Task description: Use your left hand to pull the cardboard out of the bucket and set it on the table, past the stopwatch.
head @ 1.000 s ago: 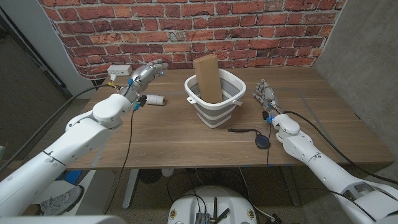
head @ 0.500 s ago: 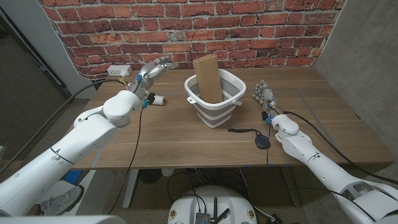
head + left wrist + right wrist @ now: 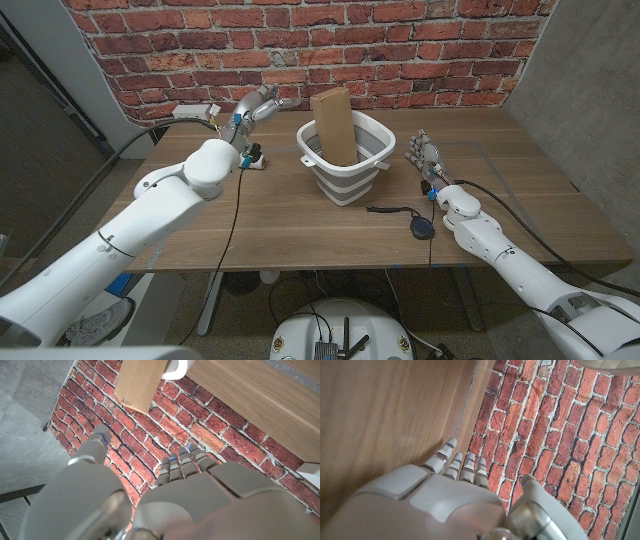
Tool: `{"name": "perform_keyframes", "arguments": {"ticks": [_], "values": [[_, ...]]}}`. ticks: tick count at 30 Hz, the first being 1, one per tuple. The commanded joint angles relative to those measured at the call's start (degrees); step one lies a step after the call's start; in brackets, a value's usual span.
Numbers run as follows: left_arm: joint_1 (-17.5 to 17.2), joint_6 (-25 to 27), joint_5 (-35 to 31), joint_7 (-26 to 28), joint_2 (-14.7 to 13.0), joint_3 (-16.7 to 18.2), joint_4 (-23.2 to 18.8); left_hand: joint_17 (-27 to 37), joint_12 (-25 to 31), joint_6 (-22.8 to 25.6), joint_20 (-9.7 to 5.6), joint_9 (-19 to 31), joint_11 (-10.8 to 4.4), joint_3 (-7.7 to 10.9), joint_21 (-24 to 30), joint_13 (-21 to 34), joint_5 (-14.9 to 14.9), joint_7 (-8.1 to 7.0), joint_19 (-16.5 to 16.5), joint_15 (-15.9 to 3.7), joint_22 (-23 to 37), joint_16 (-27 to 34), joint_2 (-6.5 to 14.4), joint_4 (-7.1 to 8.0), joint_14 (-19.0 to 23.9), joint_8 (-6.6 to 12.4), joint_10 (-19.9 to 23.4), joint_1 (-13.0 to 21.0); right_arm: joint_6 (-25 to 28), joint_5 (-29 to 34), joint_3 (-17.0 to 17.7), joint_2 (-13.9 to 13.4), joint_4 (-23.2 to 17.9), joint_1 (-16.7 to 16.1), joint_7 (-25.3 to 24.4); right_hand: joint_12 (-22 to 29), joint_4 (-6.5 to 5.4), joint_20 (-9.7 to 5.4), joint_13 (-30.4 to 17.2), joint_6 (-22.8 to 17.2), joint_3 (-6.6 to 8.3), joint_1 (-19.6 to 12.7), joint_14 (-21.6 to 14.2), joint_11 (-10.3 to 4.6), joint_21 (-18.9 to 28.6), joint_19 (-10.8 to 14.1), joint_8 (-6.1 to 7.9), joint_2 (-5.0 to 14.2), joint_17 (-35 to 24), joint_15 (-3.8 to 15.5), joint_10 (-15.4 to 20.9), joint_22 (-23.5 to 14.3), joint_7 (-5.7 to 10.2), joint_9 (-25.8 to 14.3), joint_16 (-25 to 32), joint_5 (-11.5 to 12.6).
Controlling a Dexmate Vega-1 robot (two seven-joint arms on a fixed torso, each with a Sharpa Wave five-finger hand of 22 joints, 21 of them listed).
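A tall brown cardboard piece (image 3: 333, 124) stands upright in the white and grey bucket (image 3: 346, 172) at the table's middle back. My left hand (image 3: 256, 105) hangs in the air to the left of the bucket, fingers stretched toward it and holding nothing. In the left wrist view the same hand (image 3: 165, 495) points at the brick wall, with the cardboard (image 3: 140, 382) and the bucket's rim (image 3: 177, 367) ahead of it. A black stopwatch (image 3: 422, 227) with its cord lies in front of the bucket on the right. My right hand (image 3: 427, 156) stands beside the bucket's right side, empty, fingers straight.
A small white spool-like object (image 3: 256, 158) lies on the table below my left hand. A white box (image 3: 196, 110) sits at the back left edge. The red brick wall (image 3: 400, 50) runs close behind the table. Bare wood (image 3: 300, 225) spreads in front of the bucket.
My left hand has risen and swung right, closer to the bucket and the cardboard. The right arm, bucket and stopwatch have stayed where they were.
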State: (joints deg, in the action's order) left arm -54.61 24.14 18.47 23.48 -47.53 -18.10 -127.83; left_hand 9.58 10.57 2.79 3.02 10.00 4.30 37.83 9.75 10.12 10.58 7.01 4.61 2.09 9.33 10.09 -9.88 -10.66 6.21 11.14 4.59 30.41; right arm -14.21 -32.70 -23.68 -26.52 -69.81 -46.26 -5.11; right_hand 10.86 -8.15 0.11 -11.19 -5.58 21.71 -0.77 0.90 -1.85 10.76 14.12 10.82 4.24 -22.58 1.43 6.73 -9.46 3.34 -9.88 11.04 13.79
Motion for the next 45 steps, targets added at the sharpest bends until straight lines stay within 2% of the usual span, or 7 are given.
{"name": "perform_keyframes", "arguments": {"ticks": [1, 8, 14, 21, 29, 37, 45], "values": [[4.2, 4.3, -3.0, -0.3, 2.0, -3.1, -0.3, 0.0, -0.3, -2.2, 1.5, 0.1, 1.38, -0.65, 0.1, 0.0, -0.2, 1.04, -0.7, 1.22, 0.1, -0.2, -0.2, 0.07, -0.9, -0.47, -1.3, 1.5, -0.4, -0.2, 0.1, -0.2, 0.3, 0.0, 0.7, 0.2, -0.37, 0.79, 0.0, -0.1, 0.02, 0.0, 0.1, -0.42, 0.0, 0.1, -0.18, 1.68, 0.0, -0.57, 0.3, -0.2, 0.43, -0.2, 0.3, 0.2], [6.9, 5.4, -3.5, -1.4, 3.5, -4.7, 1.7, 0.0, -0.4, -3.2, 3.24, 0.1, 2.15, -1.2, 0.2, 0.0, 0.0, 2.0, -1.5, 2.14, 0.1, -0.2, -0.1, 0.13, -1.6, -0.46, -2.3, 2.2, -0.4, -0.3, 0.2, -0.3, 0.4, 0.1, 0.8, 0.3, -0.42, 1.0, 0.1, -0.3, -0.08, 0.1, 0.2, -0.6, 0.0, 0.0, -0.09, 1.66, 0.1, -0.79, 0.3, -0.3, 1.0, -0.2, 0.3, 0.2], [9.7, 4.6, -2.7, -3.7, 4.8, -5.8, 5.2, 0.0, -0.3, -3.4, 3.45, 0.1, 2.81, -1.61, -0.2, 0.0, 0.0, 2.4, -3.5, 2.7, 0.1, -0.1, -0.1, 0.18, -1.9, -0.31, -2.8, 2.8, -0.3, -0.4, 0.3, -0.4, 0.3, 0.1, 1.0, 0.2, -0.45, 1.23, 0.1, -0.5, -0.15, 0.1, 0.3, -0.61, 0.0, 0.0, -0.05, 1.65, 0.2, -0.83, 0.3, -0.3, 1.27, -0.2, 0.4, 0.2], [11.8, 3.9, -2.4, -5.1, 6.3, -7.3, 8.1, 0.0, 0.1, -3.7, 3.64, 0.1, 3.21, -1.9, 0.2, 0.0, 0.1, 2.82, -3.5, 2.75, 0.1, 0.3, 0.0, 0.19, -1.1, -0.23, -2.1, 3.2, -0.3, -0.4, 0.4, -0.5, 0.1, -0.1, 0.6, 0.2, -0.49, 1.58, 0.1, -0.7, -0.23, 0.2, 0.3, -0.65, 0.0, -0.2, 0.0, 1.66, 0.3, -1.01, 0.2, -0.3, 1.6, -0.2, 0.4, 0.2], [13.6, 4.5, -2.7, -5.4, 7.6, -8.8, 9.8, 0.0, 0.8, -1.9, 3.34, 0.2, 2.26, -2.08, 0.6, 0.1, 0.5, 2.93, -2.7, 1.52, 0.1, 0.7, 0.5, 0.16, 0.7, 0.69, -0.1, 4.9, -0.6, -0.4, 0.5, -0.3, 0.3, -0.2, 0.4, 0.3, -0.53, 1.72, 0.1, -0.9, -0.32, 0.2, 0.3, -0.62, 0.1, -0.1, 0.05, 1.67, 0.4, -1.1, 0.4, -0.3, 1.85, -0.2, 0.5, 0.2], [16.5, 7.9, -3.7, -5.4, 9.0, -10.8, 10.2, 0.1, 1.4, -0.4, 2.78, 0.4, 1.57, -2.42, 1.0, 0.3, 0.8, 3.07, -1.3, 0.64, 0.1, 1.2, 0.5, 0.1, 3.6, 1.31, 2.3, 6.7, -1.5, -0.4, 0.4, 0.3, 1.6, 0.4, 0.9, 0.3, -0.57, 1.76, 0.1, -1.0, -0.4, 0.2, 0.3, -0.58, 0.1, 0.0, 0.05, 1.67, 0.5, -1.09, 0.5, -0.3, 1.84, -0.2, 0.6, 0.2], [17.1, 12.1, -2.9, -5.8, 8.3, -10.7, 8.3, 0.2, 2.0, 2.0, 1.94, 0.5, 0.69, -3.21, 1.3, 0.5, 1.0, 2.86, 1.1, -1.03, 0.1, 1.7, 0.2, 0.09, 7.5, 2.14, 5.3, 9.0, -1.7, -0.5, 0.6, 0.2, 1.5, 0.2, 0.8, 0.3, -0.58, 1.88, 0.1, -1.2, -0.48, 0.2, 0.3, -0.62, 0.1, 0.0, 0.06, 1.69, 0.6, -1.07, 0.4, -0.3, 1.99, -0.2, 0.6, 0.2]]}}
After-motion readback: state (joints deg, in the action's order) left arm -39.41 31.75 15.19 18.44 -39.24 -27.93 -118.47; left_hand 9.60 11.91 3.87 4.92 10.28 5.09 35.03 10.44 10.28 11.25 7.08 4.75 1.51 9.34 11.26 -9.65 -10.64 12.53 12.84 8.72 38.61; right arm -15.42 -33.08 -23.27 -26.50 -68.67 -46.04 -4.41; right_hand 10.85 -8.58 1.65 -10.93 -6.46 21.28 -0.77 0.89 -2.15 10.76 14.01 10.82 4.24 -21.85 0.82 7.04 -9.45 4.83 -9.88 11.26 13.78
